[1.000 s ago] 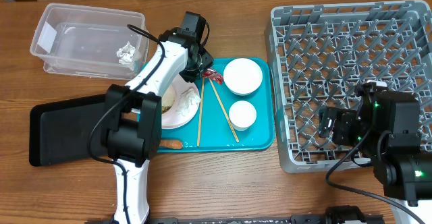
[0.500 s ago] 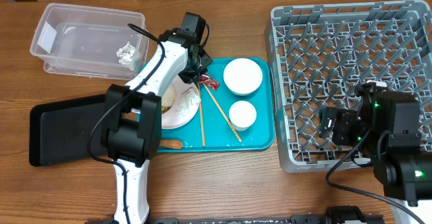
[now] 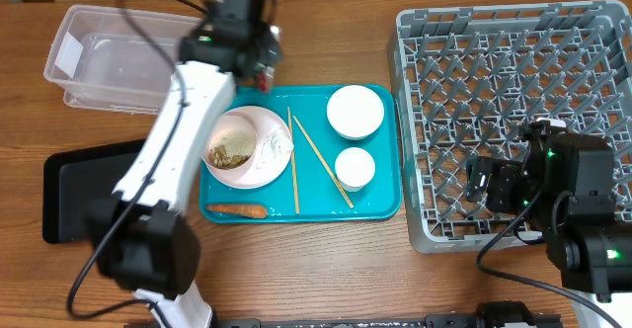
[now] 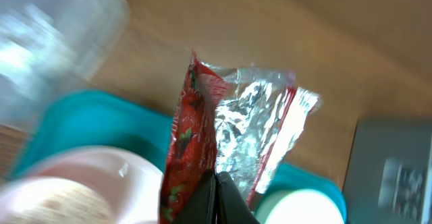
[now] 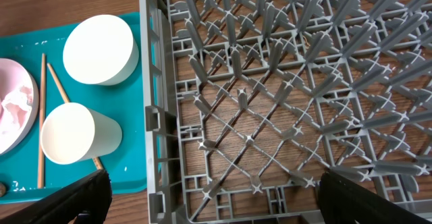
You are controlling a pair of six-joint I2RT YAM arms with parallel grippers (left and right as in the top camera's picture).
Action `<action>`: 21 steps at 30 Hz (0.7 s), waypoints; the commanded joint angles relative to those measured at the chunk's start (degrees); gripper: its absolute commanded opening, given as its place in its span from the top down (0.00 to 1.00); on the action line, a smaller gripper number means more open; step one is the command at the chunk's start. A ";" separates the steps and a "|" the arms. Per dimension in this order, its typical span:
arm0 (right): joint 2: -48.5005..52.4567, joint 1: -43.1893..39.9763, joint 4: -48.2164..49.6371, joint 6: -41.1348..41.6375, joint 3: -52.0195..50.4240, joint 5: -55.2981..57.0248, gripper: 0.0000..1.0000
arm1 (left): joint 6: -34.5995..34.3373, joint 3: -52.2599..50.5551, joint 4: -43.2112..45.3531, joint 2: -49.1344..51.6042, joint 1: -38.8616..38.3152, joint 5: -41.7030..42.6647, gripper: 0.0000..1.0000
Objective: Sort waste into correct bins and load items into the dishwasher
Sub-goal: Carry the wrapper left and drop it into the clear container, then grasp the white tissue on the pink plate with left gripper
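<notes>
So the left gripper [image 4: 216, 202] is pinched tight on the bottom edge of the crumpled red-and-silver wrapper [image 4: 226, 133], which hangs over bare wood just off the right end of the clear rectangular plastic tub with a white label [image 3: 109, 56]. The arm covers that end of the tub, so I can't tell what's in there. On the teal tray [image 3: 380, 209], the round pale pink plate [image 3: 259, 121] holds beige crumbly food scraps [image 3: 230, 152] plus some crumpled white stuff. The small orange carrot piece [image 3: 237, 209] lies just in front of the plate, with the thin wooden chopsticks [image 3: 294, 165] beside it, then the wider white bowl [image 3: 355, 111] and small white cup [image 3: 355, 167]. The shallow black rectangular tray [image 3: 69, 195] sits left of all that. The right gripper [image 5: 212, 190] hovers spread wide over the near edge of the large grey plastic dish rack [image 3: 513, 91] (only pegs showing).
</notes>
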 commanded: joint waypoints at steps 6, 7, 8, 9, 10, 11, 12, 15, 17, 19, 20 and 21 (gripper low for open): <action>-0.09 0.22 0.13 0.04 1.88 0.31 0.00 | 2.73 1.07 0.98 -0.48 12.85 -5.46 0.96; -0.09 0.22 0.13 0.02 1.88 0.33 0.00 | 2.73 1.07 1.16 0.00 13.66 -5.46 0.96; -0.09 0.22 0.13 0.02 1.88 0.33 0.00 | 2.75 1.07 1.49 0.52 14.78 -5.46 0.96; -0.09 0.22 0.15 0.02 1.88 0.31 0.00 | 2.75 1.07 1.84 1.16 15.65 -5.46 0.96; -0.09 0.22 0.13 0.02 1.88 0.33 0.00 | 2.75 1.07 2.25 1.64 16.57 -5.46 0.90; -0.09 0.22 0.13 0.02 1.88 0.33 0.00 | 2.89 1.07 3.13 2.08 17.68 -5.03 0.66; -0.09 0.22 0.11 0.02 1.88 0.33 0.00 | 4.76 1.07 3.80 2.08 18.56 -3.45 0.55; -0.09 0.22 0.13 0.02 1.88 0.33 0.00 | 8.96 1.70 3.28 1.11 19.17 2.25 0.43; -0.09 0.22 0.13 0.02 1.88 0.33 0.00 | 10.93 1.86 0.57 -0.09 18.60 6.32 0.37; -0.09 0.22 0.13 0.02 1.88 0.33 0.00 | 12.31 1.86 -4.24 -1.33 17.44 9.53 0.34; -0.09 0.22 0.13 0.02 1.88 0.33 0.00 | 13.55 1.86 -7.23 -1.79 16.50 10.95 0.32; -0.09 0.22 0.13 0.02 1.88 0.33 0.00 | 15.19 1.86 -9.64 -1.99 15.65 11.93 0.31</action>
